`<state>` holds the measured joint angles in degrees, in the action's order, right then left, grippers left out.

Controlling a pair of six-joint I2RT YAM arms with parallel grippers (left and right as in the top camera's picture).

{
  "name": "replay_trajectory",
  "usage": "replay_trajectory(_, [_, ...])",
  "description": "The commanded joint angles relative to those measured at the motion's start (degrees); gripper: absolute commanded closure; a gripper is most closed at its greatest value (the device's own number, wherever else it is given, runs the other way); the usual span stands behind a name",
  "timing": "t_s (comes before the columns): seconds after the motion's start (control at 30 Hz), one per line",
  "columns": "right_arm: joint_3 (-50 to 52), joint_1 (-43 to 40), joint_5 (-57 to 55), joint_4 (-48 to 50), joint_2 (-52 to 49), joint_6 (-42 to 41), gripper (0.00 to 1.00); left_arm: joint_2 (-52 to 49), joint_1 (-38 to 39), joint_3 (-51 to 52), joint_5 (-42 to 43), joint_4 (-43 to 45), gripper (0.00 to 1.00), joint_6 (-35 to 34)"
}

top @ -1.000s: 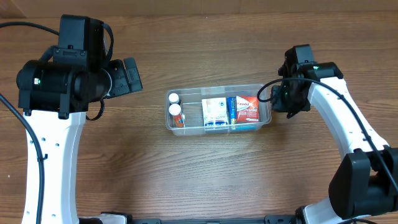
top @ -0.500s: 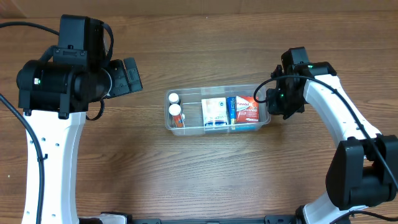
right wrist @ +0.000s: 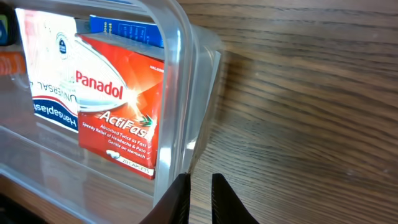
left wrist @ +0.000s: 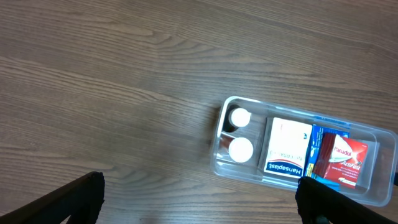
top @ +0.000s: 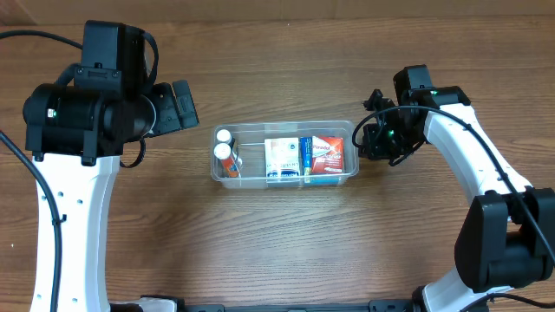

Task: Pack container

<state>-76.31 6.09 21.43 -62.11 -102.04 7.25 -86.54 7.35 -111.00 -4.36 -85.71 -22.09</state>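
The clear plastic container (top: 252, 178) lies mid-table and holds two white-capped bottles (top: 224, 151), a white Hansaplast box (top: 280, 158), a thin blue box (top: 304, 154) and a red Panadol box (top: 328, 154). My right gripper (top: 365, 139) is low at the container's right end, its fingers (right wrist: 200, 184) nearly together, with the left finger against the container's end wall (right wrist: 177, 93). Nothing is between its fingers. My left gripper (left wrist: 199, 188) is open and empty, held high over the table left of the container (left wrist: 245, 171).
Bare wood-grain table surrounds the container on all sides. The left arm's body (top: 87, 113) hangs over the table's left part; the right arm (top: 486, 173) reaches in from the right edge.
The container has slid a little to the left, with its contents. My right gripper has moved left with it, staying against its right end. The left arm has not moved.
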Motion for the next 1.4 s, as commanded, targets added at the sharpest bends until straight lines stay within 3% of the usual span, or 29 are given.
replay_trajectory(0.0, [0.22,0.15,2.6,0.63,-0.13,0.98,0.85,-0.35,-0.26,-0.48,-0.76,0.04,0.0,1.14])
replay_trajectory(0.07, [-0.07,0.15,2.62,0.76,-0.11,0.83,0.72,-0.35,-0.26,-0.48,-0.74,0.02,0.0,1.14])
replay_trajectory(0.13, [-1.33,0.07,1.88,0.98,-0.09,-0.57,0.66,-0.35,-0.26,-0.48,-0.76,0.13,0.0,1.14])
replay_trajectory(0.33, [-16.63,-0.11,-14.12,0.98,0.13,-9.11,0.4,-0.35,-0.28,-0.48,-2.08,3.04,0.0,1.11])
replay_trajectory(0.37, [-19.63,-0.11,-15.78,1.01,0.13,-9.2,0.06,-0.35,-0.28,-0.48,-2.64,4.22,0.0,1.14])
replay_trajectory(0.4, [-21.57,-0.11,-16.09,1.18,0.13,-9.2,0.0,-0.35,-0.37,-0.48,-3.52,5.57,0.0,1.16])
replay_trajectory(0.7, [-27.61,-0.35,-17.0,5.62,0.2,-9.2,0.0,-0.35,-7.32,-0.48,-1.84,11.82,0.0,0.85])
replay_trajectory(0.87, [-27.61,-0.61,-21.16,2.12,4.33,-14.12,0.0,-0.35,-11.02,-0.48,-1.18,7.5,0.0,1.05])
replay_trajectory(1.13, [-26.77,-0.61,-28.85,-4.13,15.78,-20.52,0.0,0.7,-11.06,0.07,2.14,3.37,0.0,7.87])
replay_trajectory(1.23, [-24.33,-0.59,-28.94,-6.95,19.93,-22.77,0.0,4.28,-11.04,4.31,6.84,5.38,0.0,10.8])
replay_trajectory(1.37, [-18.6,-0.59,-28.96,-7.41,27.26,-24.04,0.0,12.57,-11.04,14.19,6.95,8.7,0.0,10.78])
